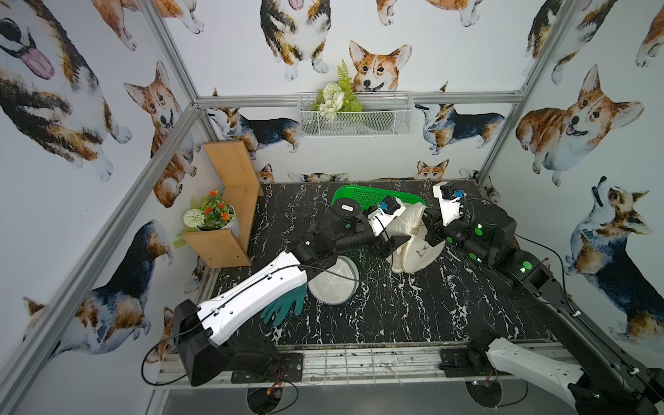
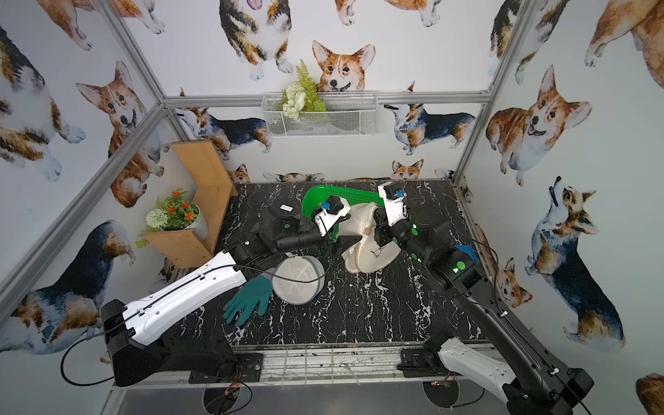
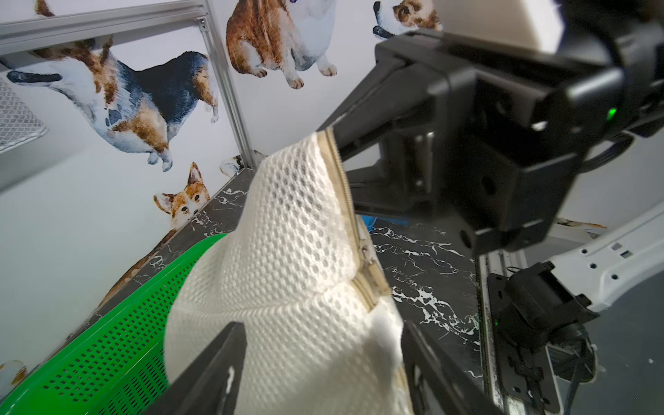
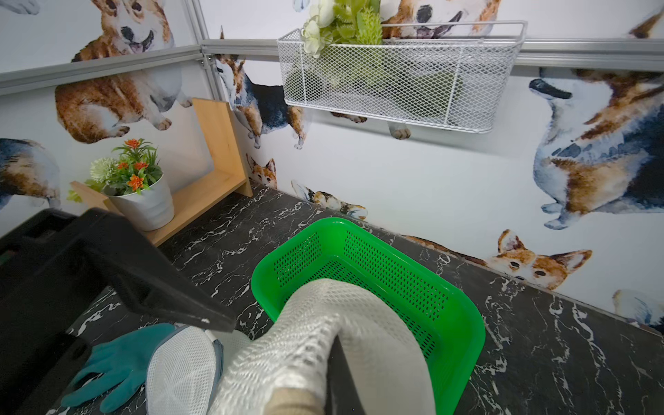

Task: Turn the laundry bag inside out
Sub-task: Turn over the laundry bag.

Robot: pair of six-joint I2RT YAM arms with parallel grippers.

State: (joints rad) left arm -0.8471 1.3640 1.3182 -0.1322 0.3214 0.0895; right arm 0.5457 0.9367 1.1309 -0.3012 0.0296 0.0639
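Observation:
The laundry bag (image 1: 409, 230) (image 2: 363, 233) is cream mesh with a beige zipper, and it hangs bunched between both grippers at the middle back of the table. My left gripper (image 1: 395, 246) (image 3: 323, 327) reaches in from the left. Its jaws stand wide apart, and the bag's mesh (image 3: 287, 251) bulges between them. My right gripper (image 1: 428, 230) (image 4: 336, 341) is shut on the bag's edge beside the zipper and holds that part up. In the right wrist view the mesh (image 4: 305, 323) drapes around one dark finger (image 4: 341, 377) and hides the other.
A green perforated basket (image 1: 363, 196) (image 4: 359, 258) lies just behind the bag. A round white mesh bag with a grey rim (image 1: 332, 284) and a teal glove (image 1: 284, 305) lie under the left arm. A wooden shelf with a flowerpot (image 1: 215, 219) stands at the left.

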